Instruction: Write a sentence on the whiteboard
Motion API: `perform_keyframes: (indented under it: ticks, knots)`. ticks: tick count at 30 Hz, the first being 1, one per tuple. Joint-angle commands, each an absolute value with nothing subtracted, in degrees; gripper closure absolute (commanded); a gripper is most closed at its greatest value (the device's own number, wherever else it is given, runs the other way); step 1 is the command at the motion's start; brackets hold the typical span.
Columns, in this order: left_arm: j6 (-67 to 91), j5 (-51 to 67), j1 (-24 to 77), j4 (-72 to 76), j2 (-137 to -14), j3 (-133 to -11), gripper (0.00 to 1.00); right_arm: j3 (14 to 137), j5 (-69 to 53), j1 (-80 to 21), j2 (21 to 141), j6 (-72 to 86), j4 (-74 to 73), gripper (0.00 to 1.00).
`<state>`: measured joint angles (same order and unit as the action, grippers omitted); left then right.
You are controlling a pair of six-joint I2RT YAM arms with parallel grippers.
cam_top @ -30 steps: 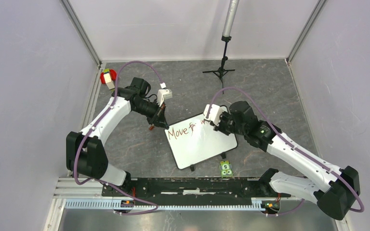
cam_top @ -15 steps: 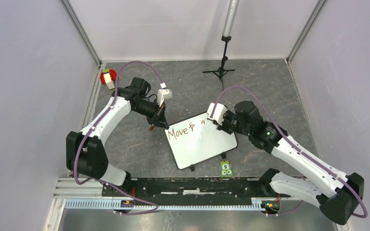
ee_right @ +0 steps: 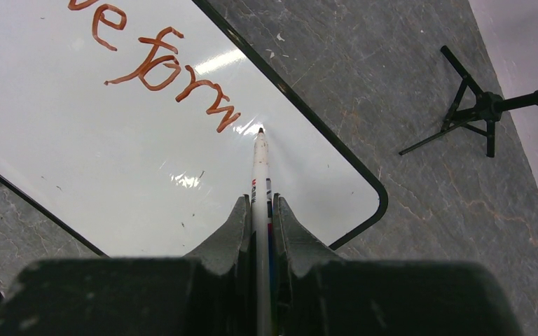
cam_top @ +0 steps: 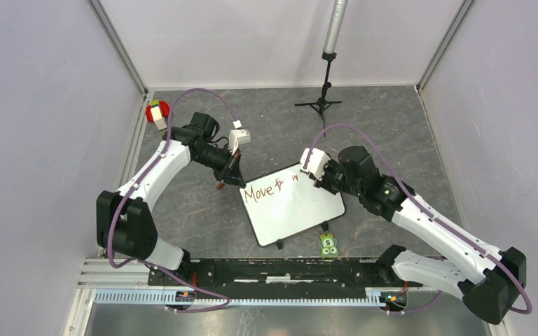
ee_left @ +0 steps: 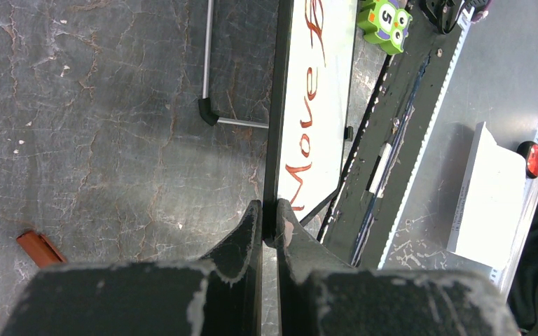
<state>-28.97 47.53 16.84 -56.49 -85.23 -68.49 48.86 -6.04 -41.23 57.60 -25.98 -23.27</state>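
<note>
The whiteboard [cam_top: 291, 210] lies tilted on the grey floor, and it also shows in the left wrist view [ee_left: 326, 77] and the right wrist view [ee_right: 98, 168]. The sentence [cam_top: 270, 189] is reddish-brown handwriting that reads "Move" and then letters like "form" [ee_right: 171, 70]. My left gripper [cam_top: 239, 183] is shut on the board's black rim at its left corner [ee_left: 270, 215]. My right gripper [cam_top: 317, 179] is shut on a white marker [ee_right: 259, 175]. The marker's tip sits at the board just right of the last letter.
A reddish-brown stick-like object [cam_top: 220, 186] lies on the floor left of the board. A green owl toy with a "5" [cam_top: 329, 244] stands near the board's front corner. A black tripod stand [cam_top: 320, 103] is at the back. A red, white and green object [cam_top: 157, 114] sits far left.
My right gripper with the marker has moved only very slightly. The left arm and the board have not moved.
</note>
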Motion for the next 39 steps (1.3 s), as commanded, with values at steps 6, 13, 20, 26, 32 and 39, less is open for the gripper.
perform_keyframes:
  ticks: [6,13,20,26,32,39]
  knots:
    - [-30.78,44.65,18.46,-58.45,-87.55,-67.81,0.97,48.76,-5.22,-41.04,59.08,-25.88,-21.72,1.0]
    - [-30.97,44.46,18.46,-58.46,-87.51,-67.68,0.98,49.48,-5.3,-41.02,60.19,-25.93,-20.89,1.0]
    - [-31.15,44.3,18.45,-58.45,-87.41,-67.72,0.97,50.27,-6.63,-41.02,61.27,-25.84,-20.75,1.0]
    - [-31.25,44.33,18.42,-58.51,-87.79,-67.76,0.98,49.73,-7.28,-41.03,61.29,-26.23,-21.53,1.0]
    - [-31.29,44.29,18.4,-58.49,-87.96,-67.86,0.98,47.88,-7.5,-41.0,59.9,-26.44,-22.32,1.0]
    - [-31.24,44.3,18.46,-58.45,-88.12,-67.94,0.97,45.98,-7.11,-41.02,58.07,-26.5,-23.02,1.0]
